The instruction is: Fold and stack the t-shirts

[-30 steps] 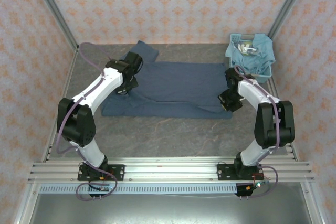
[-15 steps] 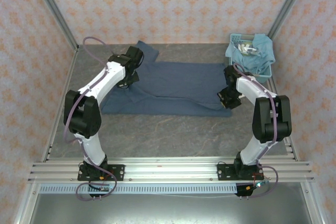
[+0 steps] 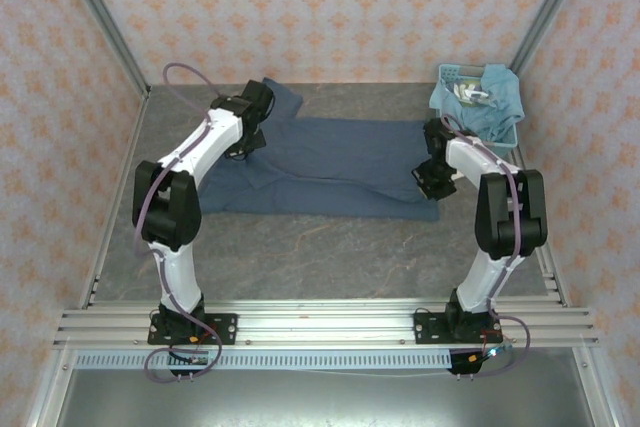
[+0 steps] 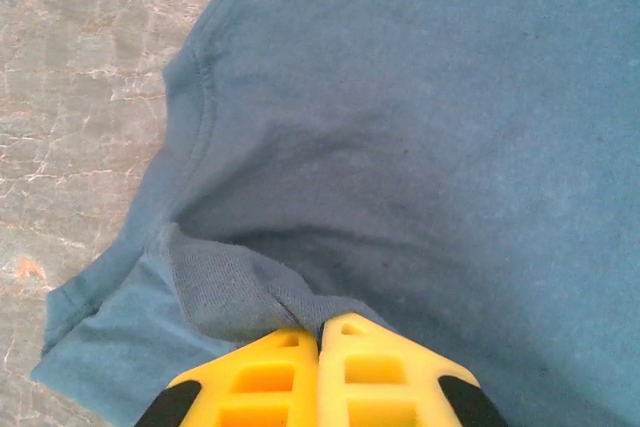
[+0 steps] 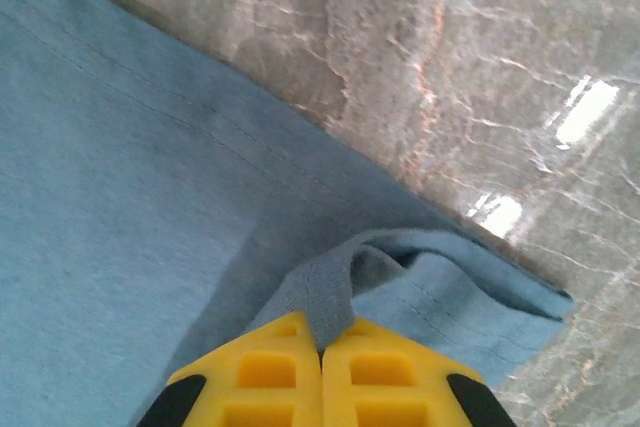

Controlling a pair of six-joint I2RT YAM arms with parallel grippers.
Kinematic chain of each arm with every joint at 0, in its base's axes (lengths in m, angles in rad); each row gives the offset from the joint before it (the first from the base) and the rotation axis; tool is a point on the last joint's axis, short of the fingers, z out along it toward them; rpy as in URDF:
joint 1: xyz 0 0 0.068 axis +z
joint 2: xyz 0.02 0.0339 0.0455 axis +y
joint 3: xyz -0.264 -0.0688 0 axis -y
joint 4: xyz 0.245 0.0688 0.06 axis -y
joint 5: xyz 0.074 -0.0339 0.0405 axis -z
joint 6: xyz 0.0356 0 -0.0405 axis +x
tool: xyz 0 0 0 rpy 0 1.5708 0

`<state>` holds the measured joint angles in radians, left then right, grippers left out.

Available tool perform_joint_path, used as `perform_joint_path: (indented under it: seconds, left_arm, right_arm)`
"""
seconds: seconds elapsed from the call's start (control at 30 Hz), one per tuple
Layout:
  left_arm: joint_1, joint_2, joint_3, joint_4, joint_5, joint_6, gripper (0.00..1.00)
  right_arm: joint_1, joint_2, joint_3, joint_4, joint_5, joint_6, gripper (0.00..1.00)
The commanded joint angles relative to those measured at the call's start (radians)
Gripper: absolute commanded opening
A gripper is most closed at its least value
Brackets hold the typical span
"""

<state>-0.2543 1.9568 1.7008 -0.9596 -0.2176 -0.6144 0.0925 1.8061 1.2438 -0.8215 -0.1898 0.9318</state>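
T-shirt [image 3: 330,162], dark slate-blue, lies spread flat across the far half of a grey marbled table [image 3: 300,247]. Pink patterned walls [image 3: 330,7] enclose the table on three sides.

At the garment's left end, by the sleeve, the left gripper [image 4: 320,325] has its yellow jaws pressed together on a raised fold of the cloth.

At the right hem corner, the right gripper [image 5: 322,332] is likewise closed, pinching a lifted tuck of fabric. Bare marble shows just beyond the hem.

Far right corner: a light-blue basket [image 3: 446,73] holds a teal shirt [image 3: 497,95], apart from both grippers.
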Motion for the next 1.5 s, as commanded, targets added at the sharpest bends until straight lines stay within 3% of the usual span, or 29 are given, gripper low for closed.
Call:
perform_joint_path:
  seconds: [0.0, 0.1, 0.17, 0.23, 0.27, 0.3, 0.4, 0.63, 0.73, 0.83, 1.0, 1.23, 1.4, 1.47]
  left_arm:
    - [0.019, 0.046, 0.051, -0.001, -0.026, 0.04, 0.0]
    - [0.034, 0.073, 0.083, -0.001, 0.001, 0.064, 0.01]
    - [0.049, 0.074, 0.096, -0.012, 0.021, 0.07, 0.2]
    - [0.069, 0.041, 0.083, -0.025, 0.034, 0.071, 0.49]
    - [0.079, 0.016, 0.063, -0.03, 0.035, 0.068, 0.58]
    - [0.091, -0.025, 0.028, -0.031, 0.039, 0.062, 0.65]
    - [0.151, -0.168, -0.13, -0.04, 0.101, 0.022, 0.67]
    - [0.369, -0.412, -0.594, 0.09, 0.388, -0.094, 0.62]
    - [0.45, -0.41, -0.686, 0.185, 0.495, -0.129, 0.62]
    - [0.477, -0.389, -0.712, 0.262, 0.533, -0.146, 0.62]
    - [0.477, -0.331, -0.714, 0.286, 0.54, -0.151, 0.55]
    - [0.477, -0.256, -0.688, 0.347, 0.515, -0.152, 0.35]
    - [0.477, -0.222, -0.64, 0.321, 0.469, -0.125, 0.07]
    - [0.477, -0.225, -0.629, 0.298, 0.437, -0.109, 0.0]
  right_arm:
    - [-0.013, 0.036, 0.044, -0.01, 0.056, 0.013, 0.0]
    - [-0.02, 0.056, 0.066, -0.01, 0.063, 0.009, 0.0]
    - [-0.032, 0.061, 0.076, -0.007, 0.058, 0.001, 0.04]
    - [-0.044, 0.053, 0.084, 0.0, 0.041, -0.028, 0.3]
    - [-0.048, 0.049, 0.093, -0.009, 0.043, -0.047, 0.38]
    - [-0.048, 0.034, 0.104, -0.025, 0.052, -0.075, 0.45]
    - [-0.048, -0.031, 0.094, -0.056, 0.059, -0.148, 0.52]
    - [-0.048, -0.271, -0.177, 0.036, -0.062, -0.2, 0.52]
    - [-0.048, -0.342, -0.291, 0.124, -0.116, -0.205, 0.54]
    - [-0.049, -0.356, -0.349, 0.167, -0.135, -0.217, 0.54]
    - [-0.054, -0.322, -0.399, 0.219, -0.139, -0.195, 0.54]
    - [-0.055, -0.237, -0.393, 0.262, -0.109, -0.181, 0.47]
    - [-0.054, -0.167, -0.369, 0.27, -0.055, -0.202, 0.28]
    - [-0.055, -0.146, -0.356, 0.265, -0.034, -0.217, 0.16]
